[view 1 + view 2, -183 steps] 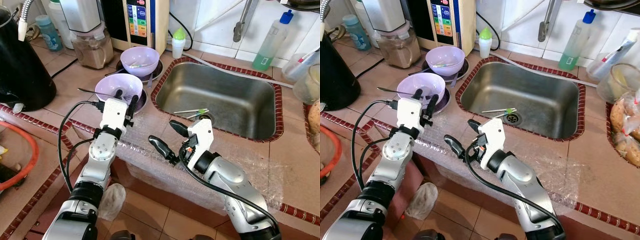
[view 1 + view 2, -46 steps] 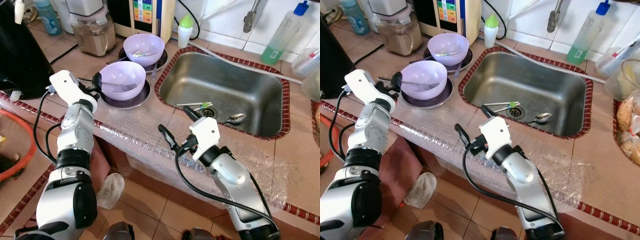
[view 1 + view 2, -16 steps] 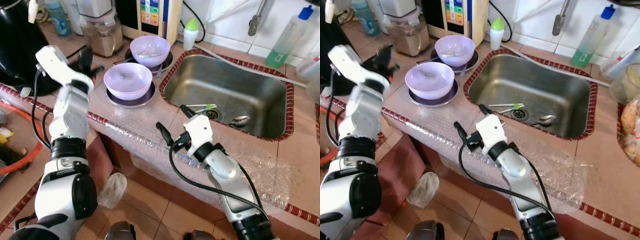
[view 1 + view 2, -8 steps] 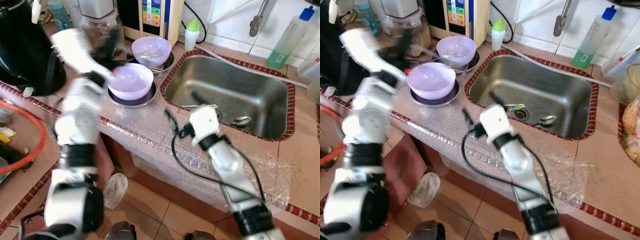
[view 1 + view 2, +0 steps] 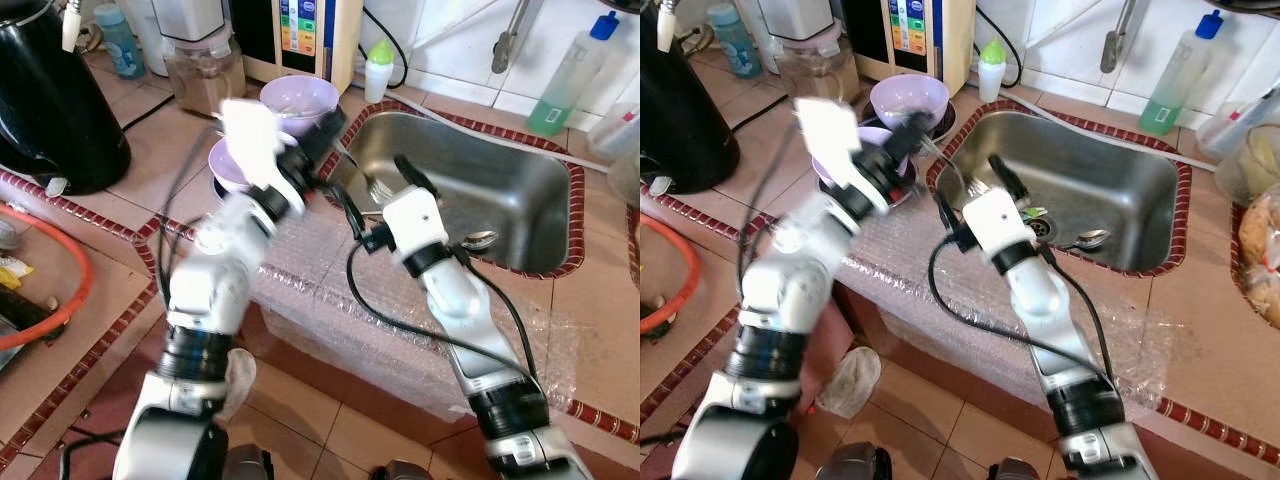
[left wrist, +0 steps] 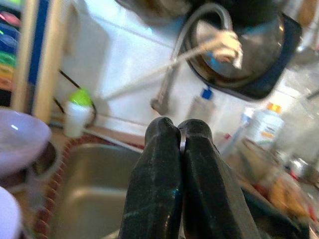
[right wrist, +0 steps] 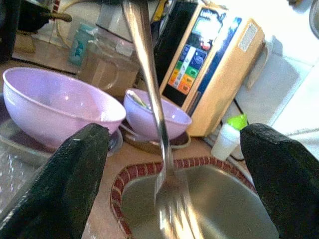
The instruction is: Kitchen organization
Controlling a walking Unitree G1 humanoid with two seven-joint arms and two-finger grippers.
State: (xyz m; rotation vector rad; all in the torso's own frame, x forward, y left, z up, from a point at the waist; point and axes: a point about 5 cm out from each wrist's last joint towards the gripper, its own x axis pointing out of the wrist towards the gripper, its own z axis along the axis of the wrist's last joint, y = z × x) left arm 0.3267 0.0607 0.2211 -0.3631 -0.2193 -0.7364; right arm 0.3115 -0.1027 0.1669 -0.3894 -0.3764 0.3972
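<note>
My left gripper (image 5: 328, 122) reaches across the two lilac bowls toward the sink (image 5: 520, 170). It is shut on the handle of a metal fork (image 5: 372, 183), whose tines hang over the sink's near left corner. In the left wrist view the fingers (image 6: 159, 189) press together on the thin handle. My right gripper (image 5: 375, 195) is open at the sink's edge, and the fork (image 7: 160, 149) hangs between its spread fingers (image 7: 65, 184) without touching them. The far bowl (image 5: 300, 98) holds utensils. The near bowl (image 5: 226, 160) is partly hidden by my left arm. A spoon (image 5: 480, 240) lies in the sink.
A black kettle (image 5: 50, 100) stands at the left. A blender jar (image 5: 205, 65) and a water appliance (image 5: 310, 35) line the back. A green-capped bottle (image 5: 378, 68) and a soap bottle (image 5: 570, 70) flank the tap. Bubble wrap (image 5: 330, 300) covers the counter's front edge.
My left arm has swung from the left side of the counter across the bowls to the sink, carrying the fork. My right gripper has risen toward the sink's edge around the fork's tines.
</note>
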